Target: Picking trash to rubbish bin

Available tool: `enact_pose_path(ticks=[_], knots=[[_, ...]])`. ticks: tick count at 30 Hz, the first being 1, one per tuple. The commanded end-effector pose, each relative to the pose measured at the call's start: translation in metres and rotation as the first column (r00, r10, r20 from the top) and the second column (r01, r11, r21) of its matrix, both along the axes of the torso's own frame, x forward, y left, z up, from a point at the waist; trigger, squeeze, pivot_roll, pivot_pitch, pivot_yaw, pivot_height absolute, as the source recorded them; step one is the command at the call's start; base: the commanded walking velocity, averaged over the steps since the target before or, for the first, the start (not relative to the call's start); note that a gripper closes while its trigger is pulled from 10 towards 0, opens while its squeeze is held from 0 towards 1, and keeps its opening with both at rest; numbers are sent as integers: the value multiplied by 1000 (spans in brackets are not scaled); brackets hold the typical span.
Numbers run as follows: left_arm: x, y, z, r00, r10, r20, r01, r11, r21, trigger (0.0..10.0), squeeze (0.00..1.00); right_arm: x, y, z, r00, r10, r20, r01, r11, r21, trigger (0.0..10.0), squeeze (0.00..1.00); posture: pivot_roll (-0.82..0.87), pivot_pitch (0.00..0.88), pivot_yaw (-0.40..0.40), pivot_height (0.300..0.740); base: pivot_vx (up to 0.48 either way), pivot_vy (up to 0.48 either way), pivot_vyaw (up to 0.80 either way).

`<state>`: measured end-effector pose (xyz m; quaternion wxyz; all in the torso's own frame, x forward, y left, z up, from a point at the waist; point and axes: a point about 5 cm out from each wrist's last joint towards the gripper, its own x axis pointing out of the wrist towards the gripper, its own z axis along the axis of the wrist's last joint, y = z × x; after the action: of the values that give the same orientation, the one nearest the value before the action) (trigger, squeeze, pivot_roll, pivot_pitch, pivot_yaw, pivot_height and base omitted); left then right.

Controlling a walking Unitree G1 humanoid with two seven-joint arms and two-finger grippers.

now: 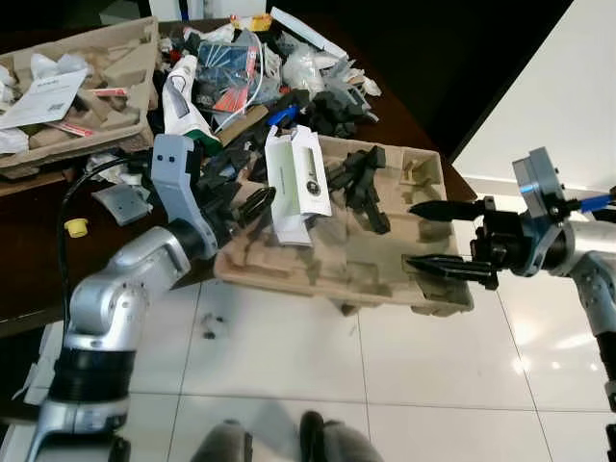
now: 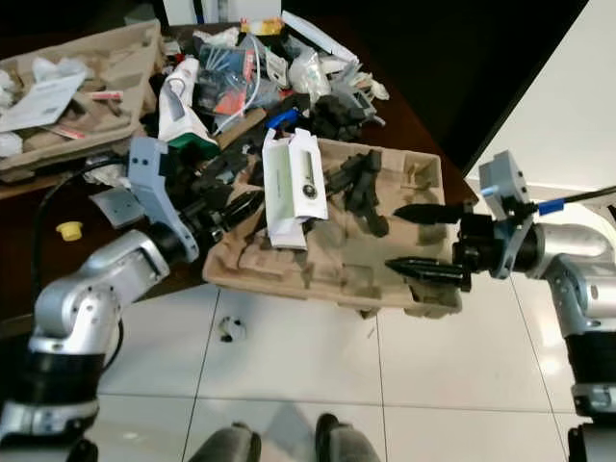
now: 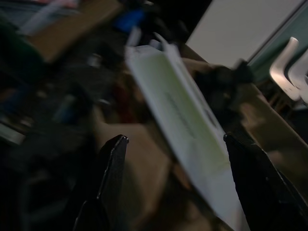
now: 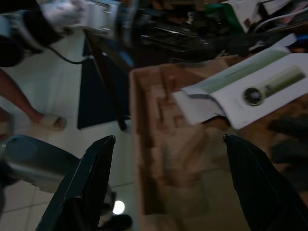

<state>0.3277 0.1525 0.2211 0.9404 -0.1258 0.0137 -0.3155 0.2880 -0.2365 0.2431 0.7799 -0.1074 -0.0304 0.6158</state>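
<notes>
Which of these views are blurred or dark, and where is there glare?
Left wrist view: dim, strongly blurred; the white box is smeared. Right wrist view: darkish, soft, the cardboard tray blurred. Eye views: sharper, with glare on the floor tiles.

A dark table [image 1: 29, 279] stands on white floor tiles [image 1: 289, 375] (glossy).

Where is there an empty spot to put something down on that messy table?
The dark table is bare between the yellow cap and its near edge. The cardboard tray is open between the grippers. Behind the white box it's crowded.
</notes>
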Motion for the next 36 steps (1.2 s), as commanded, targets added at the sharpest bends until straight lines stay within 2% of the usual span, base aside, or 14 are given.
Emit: enact_pose_path(ticks=[1, 5, 8, 11, 14, 20, 25, 29, 36], knots=[[11, 14, 13, 998, 40, 45, -41, 999, 1, 10000, 0, -9, 1, 2, 1000, 19, -2, -19, 1000, 1, 10000, 0, 62, 294, -84, 740, 0, 0, 0], [14, 17, 18, 997, 43, 60, -43, 999, -3, 10000, 0, -13, 1, 2, 1000, 22, -7, -22, 1000, 4, 10000, 0, 55, 302, -84, 740, 0, 0, 0], [22, 15, 37, 994, 1, 107, 0, 1000, -8, 10000, 0, -18, 3, 4, 1000, 24, -9, -24, 1000, 4, 10000, 0, 28, 323, -79, 740, 0, 0, 0], [24, 11, 42, 992, -34, 117, 36, 999, -10, 10000, 0, -21, 4, 6, 1000, 23, -9, -23, 1000, 3, 10000, 0, 22, 331, -77, 740, 0, 0, 0], [24, 0, 42, 988, -105, 115, 105, 994, 12, 10000, 0, -22, 5, 8, 1000, 13, -4, -13, 1000, 7, 10000, 0, 12, 339, -76, 740, 0, 0, 0], [27, -10, 31, 988, -142, 68, 139, 989, 48, 10000, 0, -27, 5, 9, 1000, 2, -10, -2, 1000, 1, 10000, 0, 1, 353, -81, 740, 0, 0, 0], [30, -8, 37, 993, -107, 56, 103, 993, 60, 10000, 0, -29, 6, 12, 1000, -3, -12, 2, 1000, -4, 10000, 0, 2, 357, -82, 740, 0, 0, 0], [36, 2, 52, 999, -30, 33, 30, 999, 16, 10000, 0, -29, 11, 12, 1000, 9, -13, -8, 1000, 6, 10000, 0, 6, 361, -86, 740, 0, 0, 0], [39, 6, 56, 1000, -26, 15, 26, 1000, -10, 10000, 0, -30, 13, 13, 1000, 12, -8, -12, 1000, 7, 10000, 0, 3, 363, -86, 740, 0, 0, 0]])
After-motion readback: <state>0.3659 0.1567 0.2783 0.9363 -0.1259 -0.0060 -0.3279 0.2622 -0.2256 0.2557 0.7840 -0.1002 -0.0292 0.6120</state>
